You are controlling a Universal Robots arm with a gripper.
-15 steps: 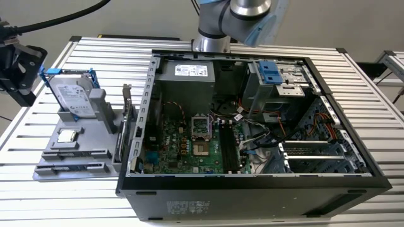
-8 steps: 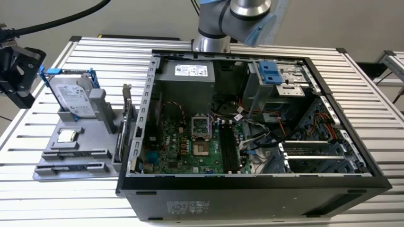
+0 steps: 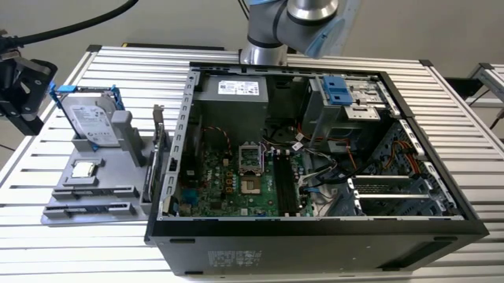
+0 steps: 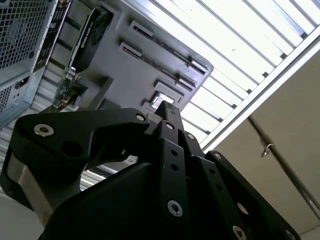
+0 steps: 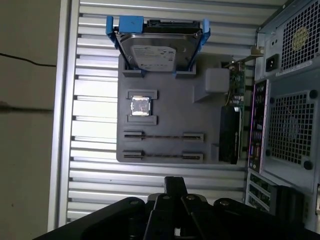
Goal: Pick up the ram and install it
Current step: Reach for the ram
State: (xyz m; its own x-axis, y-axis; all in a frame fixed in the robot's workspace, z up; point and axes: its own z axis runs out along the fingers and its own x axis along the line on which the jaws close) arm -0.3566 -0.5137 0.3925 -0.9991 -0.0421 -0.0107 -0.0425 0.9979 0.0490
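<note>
- Gripper (image 5: 175, 186): smooth matt black body with bright metal screw heads.
- Table (image 5: 95, 165), ahead of the gripper: bare ribbed metal slats with a satin sheen.
- Fixture (image 5: 170, 127), ahead of the gripper: smooth matt grey plastic.
- Ram (image 5: 162, 135), in a fixture slot: thin dark board edge, dull.
- Drive (image 5: 157, 52): silvery metal lid, glossy.
- Frame (image 5: 131, 24) around the drive: smooth blue plastic.
- Processor (image 5: 140, 106): bright, reflective metal cap.
- Card (image 5: 229, 135): black shroud, glossy in the second wrist view.
- Case (image 5: 292, 130), to one side of the gripper: matt grey perforated sheet metal.
</note>
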